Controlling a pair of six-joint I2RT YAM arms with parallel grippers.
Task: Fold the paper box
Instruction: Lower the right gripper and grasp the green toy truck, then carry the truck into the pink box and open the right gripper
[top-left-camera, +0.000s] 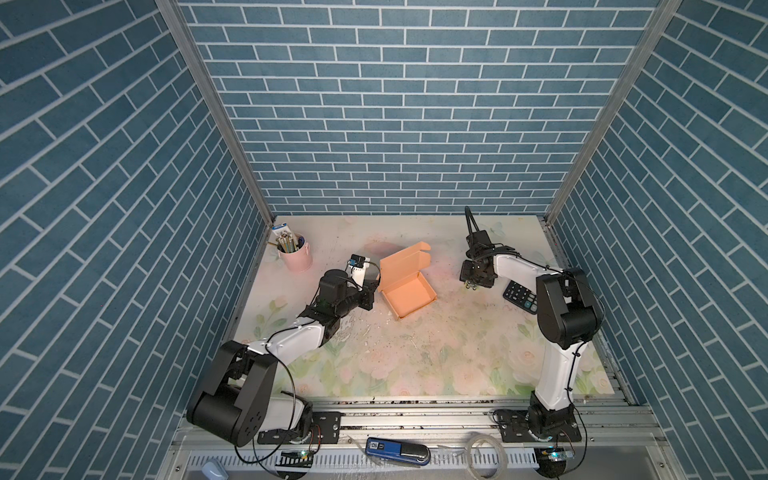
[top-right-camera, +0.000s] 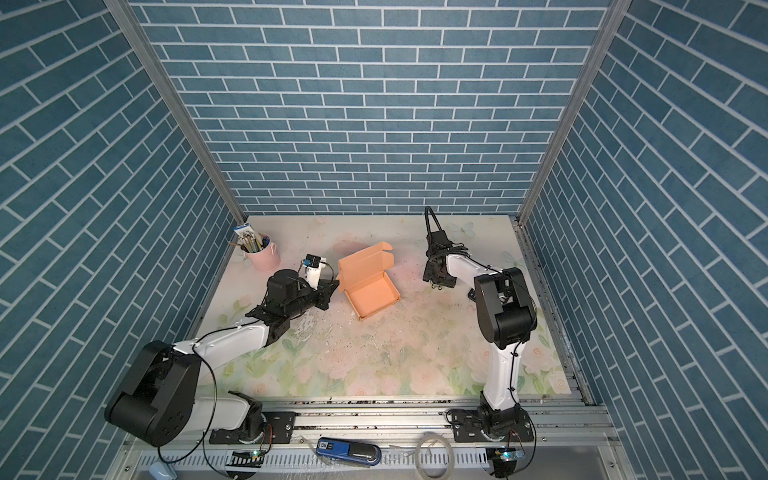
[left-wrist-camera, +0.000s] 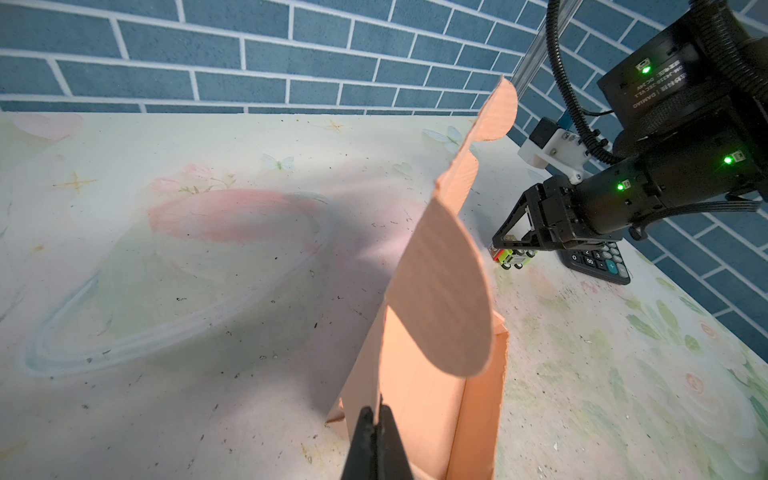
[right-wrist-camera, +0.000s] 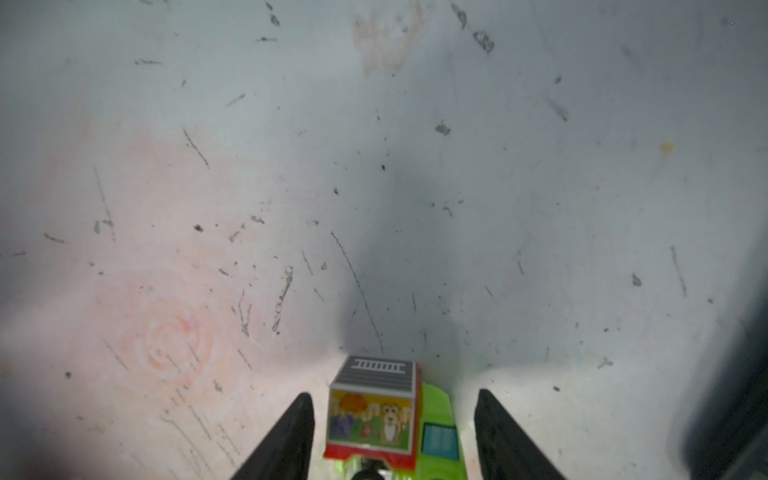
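Box (top-left-camera: 409, 295) (top-right-camera: 372, 297) sits in the middle of the back half of the counter (top-left-camera: 415, 365), turned askew to the counter edges. Its tray is formed, with four low walls standing. The lid stands open, raised from the tray's rear wall and leaning toward the back edge. The left wrist view shows the lid's rounded side flap (left-wrist-camera: 440, 291) hanging free above the tray. Left pincer (top-left-camera: 375, 286) (top-right-camera: 334, 286) (left-wrist-camera: 377, 411) is at the box's corner nearest the left edge, with its fingers pressed together on a thin cardboard edge there. Right pincer (top-left-camera: 471, 286) (top-right-camera: 436, 286) (left-wrist-camera: 515, 245) (right-wrist-camera: 395, 399) points down, well apart from the box, toward the right edge. Its fingers stand apart on either side of a toy truck (left-wrist-camera: 515, 258) (right-wrist-camera: 374, 411), with a gap visible on each side and no contact. The truck, green and red, rests on the counter. A calculator (top-left-camera: 519, 297) (left-wrist-camera: 598, 259) lies just beyond the right pincer, nearer the right edge. A pink cup (top-left-camera: 296, 255) (top-right-camera: 262, 255) of pens stands in the back-left corner, apart from both arms.
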